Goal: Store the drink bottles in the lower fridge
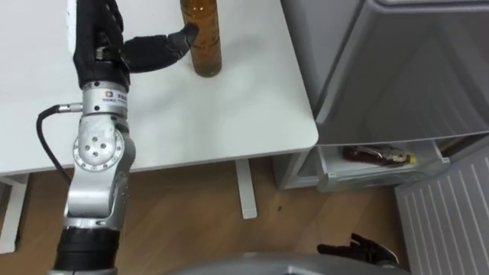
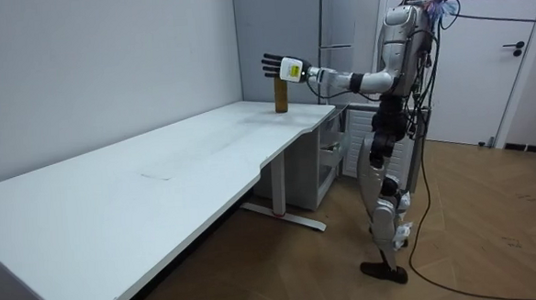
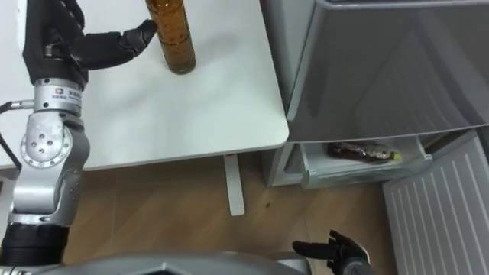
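left eye view shows the tall amber clear-walled drink bottle (image 1: 203, 38) standing upright on the white flat-topped table (image 1: 229, 114), set back from the near edge and from the rounded corner by the fridge. the black-fingered left hand (image 1: 99, 46) is just beside it on the robot's left, spread wide with fingers straight, and the thumb (image 1: 164, 47) reaches across so its tip overlaps the bottle's edge in view, not yet touching it. nothing is gripped yet, and the pose reads as the lead-in to a side grasp. the right hand (image 1: 367, 250) hangs low by the body, fingers relaxed and holding nothing. the tall grey fridge (image 1: 397, 69) stands just beside the table, with a white ribbed panel (image 1: 451, 206), seemingly its lower door, swung open. a dark bottle with a yellow cap (image 1: 378, 155) lies on its side in the pale lower compartment (image 1: 328, 172), probably laid flat so it cannot topple. there is open room beside it, and the carry would have to clear the table corner and dip under the fridge's upper front
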Robot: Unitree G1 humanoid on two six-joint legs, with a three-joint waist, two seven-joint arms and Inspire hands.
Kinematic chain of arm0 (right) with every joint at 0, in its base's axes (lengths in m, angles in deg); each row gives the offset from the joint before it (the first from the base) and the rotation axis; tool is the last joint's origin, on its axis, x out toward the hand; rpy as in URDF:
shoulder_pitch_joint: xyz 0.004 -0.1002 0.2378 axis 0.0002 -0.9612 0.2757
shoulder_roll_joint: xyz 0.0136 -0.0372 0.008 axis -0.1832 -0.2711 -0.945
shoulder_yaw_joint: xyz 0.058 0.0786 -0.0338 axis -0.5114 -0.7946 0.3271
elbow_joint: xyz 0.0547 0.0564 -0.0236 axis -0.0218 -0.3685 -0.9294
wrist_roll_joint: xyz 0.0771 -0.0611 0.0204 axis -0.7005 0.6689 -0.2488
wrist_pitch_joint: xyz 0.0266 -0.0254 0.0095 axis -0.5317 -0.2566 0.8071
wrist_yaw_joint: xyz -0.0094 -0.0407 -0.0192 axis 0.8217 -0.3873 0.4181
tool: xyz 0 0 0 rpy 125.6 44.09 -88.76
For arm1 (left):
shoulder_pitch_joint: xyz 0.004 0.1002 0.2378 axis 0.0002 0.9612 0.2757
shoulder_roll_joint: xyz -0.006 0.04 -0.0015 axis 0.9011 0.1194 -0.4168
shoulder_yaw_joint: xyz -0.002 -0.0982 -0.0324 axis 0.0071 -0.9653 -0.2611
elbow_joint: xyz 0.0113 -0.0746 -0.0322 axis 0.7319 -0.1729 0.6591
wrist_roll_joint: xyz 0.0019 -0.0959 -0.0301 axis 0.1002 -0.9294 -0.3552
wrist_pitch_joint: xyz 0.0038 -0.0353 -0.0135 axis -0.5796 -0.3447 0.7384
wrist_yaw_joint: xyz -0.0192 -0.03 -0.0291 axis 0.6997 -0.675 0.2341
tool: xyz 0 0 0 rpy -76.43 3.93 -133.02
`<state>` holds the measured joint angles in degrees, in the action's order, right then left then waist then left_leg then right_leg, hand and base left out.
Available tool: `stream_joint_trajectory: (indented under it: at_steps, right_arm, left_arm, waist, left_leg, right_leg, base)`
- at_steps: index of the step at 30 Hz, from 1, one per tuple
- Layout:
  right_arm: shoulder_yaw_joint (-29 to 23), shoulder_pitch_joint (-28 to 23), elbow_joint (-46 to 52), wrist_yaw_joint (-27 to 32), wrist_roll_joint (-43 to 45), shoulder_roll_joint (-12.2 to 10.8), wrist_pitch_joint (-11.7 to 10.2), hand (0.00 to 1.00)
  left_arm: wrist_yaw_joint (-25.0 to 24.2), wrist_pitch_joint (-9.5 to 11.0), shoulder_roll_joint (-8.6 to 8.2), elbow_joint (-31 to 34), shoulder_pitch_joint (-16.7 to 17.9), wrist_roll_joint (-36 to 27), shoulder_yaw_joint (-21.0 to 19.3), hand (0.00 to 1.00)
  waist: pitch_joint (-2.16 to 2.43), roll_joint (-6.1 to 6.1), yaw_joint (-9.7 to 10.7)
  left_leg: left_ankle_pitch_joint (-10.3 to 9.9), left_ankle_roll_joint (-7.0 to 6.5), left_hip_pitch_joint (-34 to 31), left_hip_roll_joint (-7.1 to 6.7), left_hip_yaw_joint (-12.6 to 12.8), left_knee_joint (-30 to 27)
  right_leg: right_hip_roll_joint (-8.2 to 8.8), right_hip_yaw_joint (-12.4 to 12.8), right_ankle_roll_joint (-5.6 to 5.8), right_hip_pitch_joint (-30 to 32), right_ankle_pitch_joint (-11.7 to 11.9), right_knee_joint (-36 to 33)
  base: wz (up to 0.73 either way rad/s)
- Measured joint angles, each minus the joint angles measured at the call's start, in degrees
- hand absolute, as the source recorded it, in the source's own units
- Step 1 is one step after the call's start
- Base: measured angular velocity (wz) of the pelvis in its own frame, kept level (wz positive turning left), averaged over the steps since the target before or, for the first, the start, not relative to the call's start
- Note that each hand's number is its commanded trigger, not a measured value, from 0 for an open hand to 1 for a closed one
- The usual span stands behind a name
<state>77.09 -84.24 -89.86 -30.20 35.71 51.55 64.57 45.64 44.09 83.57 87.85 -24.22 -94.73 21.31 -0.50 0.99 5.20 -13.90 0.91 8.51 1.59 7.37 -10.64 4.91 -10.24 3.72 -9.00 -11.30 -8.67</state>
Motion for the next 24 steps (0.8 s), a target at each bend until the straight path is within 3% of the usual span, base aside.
stream_joint_trajectory:
  at_steps: [4,9,17,24]
  right_arm:
    - [-1.3,-0.5,1.2,-0.1,0.0,-0.1,0.5,0.0]
    - [-1.6,-1.0,1.5,0.4,-0.1,-0.1,0.4,0.0]
    - [-1.9,-0.8,1.5,1.3,0.3,-0.2,0.5,0.0]
    - [-3.4,-1.0,1.4,2.7,1.2,-0.2,1.7,0.0]
  left_arm:
    - [0.0,-1.7,0.0,-2.1,-0.1,-2.0,-0.2,0.0]
    - [1.0,-1.7,-0.02,-7.1,-2.4,-6.7,-0.2,0.0]
    - [2.1,-1.7,-0.01,-13.1,-3.9,-6.9,-1.0,0.0]
    - [2.0,-2.2,0.13,-18.3,-7.5,-9.1,-2.4,0.0]
  waist:
    - [-0.01,0.01,1.0]
    - [-0.06,-0.21,1.2]
    - [-0.07,-0.39,2.4]
    - [-0.15,-0.44,2.6]
  left_leg:
    - [0.0,0.0,0.2,0.01,0.7,0.0]
    - [0.0,0.0,0.6,0.07,1.0,0.0]
    - [0.0,0.0,1.3,0.15,1.8,0.6]
    - [0.0,0.0,1.6,0.63,3.3,1.2]
  right_leg:
    - [-0.02,0.8,0.05,0.1,0.1,0.0]
    - [-0.15,1.6,-0.01,0.1,0.2,0.0]
    - [-0.31,2.6,-0.02,0.1,0.2,0.0]
    - [-0.84,3.6,-0.25,0.9,0.4,-0.1]
  base:
    - [-0.1]
    - [-0.08]
    - [-0.06]
    - [-0.09]
